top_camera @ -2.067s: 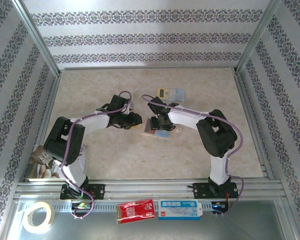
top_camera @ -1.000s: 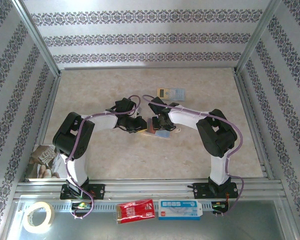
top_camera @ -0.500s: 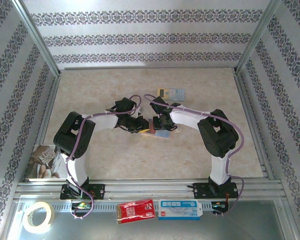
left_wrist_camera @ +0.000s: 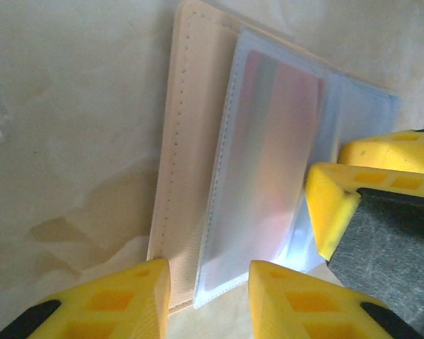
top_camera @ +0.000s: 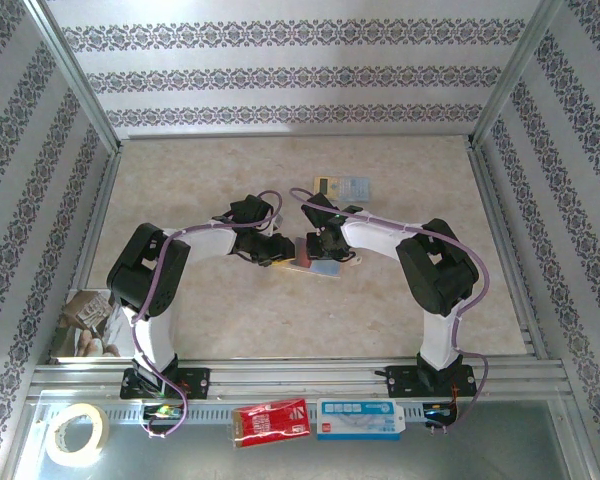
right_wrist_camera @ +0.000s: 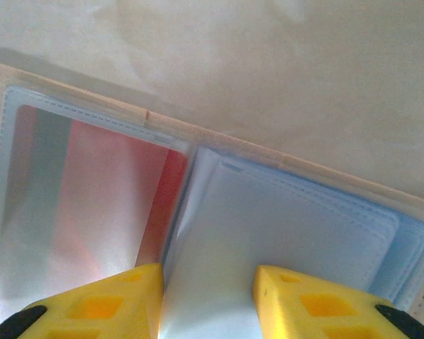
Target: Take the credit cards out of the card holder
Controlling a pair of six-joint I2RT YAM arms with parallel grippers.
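Observation:
The card holder point(top_camera: 318, 266) lies open on the table between my two grippers, tan edge point(left_wrist_camera: 180, 162) outward and pale blue-grey sleeves point(right_wrist_camera: 290, 226) inside. A dark red credit card point(left_wrist_camera: 275, 162) point(right_wrist_camera: 106, 198) sits inside a clear sleeve. My left gripper point(top_camera: 279, 251) point(left_wrist_camera: 208, 296) is open, its yellow tips straddling the holder's near edge. My right gripper point(top_camera: 320, 248) point(right_wrist_camera: 207, 304) stands open, tips down on the pale blue leaf beside the red card. Its yellow fingers point(left_wrist_camera: 339, 205) also show in the left wrist view. No gold-tan card is visible.
A yellow-and-pale-blue flat device point(top_camera: 342, 185) lies just behind the grippers. On the front ledge are a red packet point(top_camera: 270, 420), a blue-and-white box point(top_camera: 358, 418) and a tape roll point(top_camera: 77, 433). Metal rails and patterned walls point(top_camera: 280, 80) enclose the table.
My left arm has swung right to the holder's left edge and has lowered. The right gripper has stayed on the holder.

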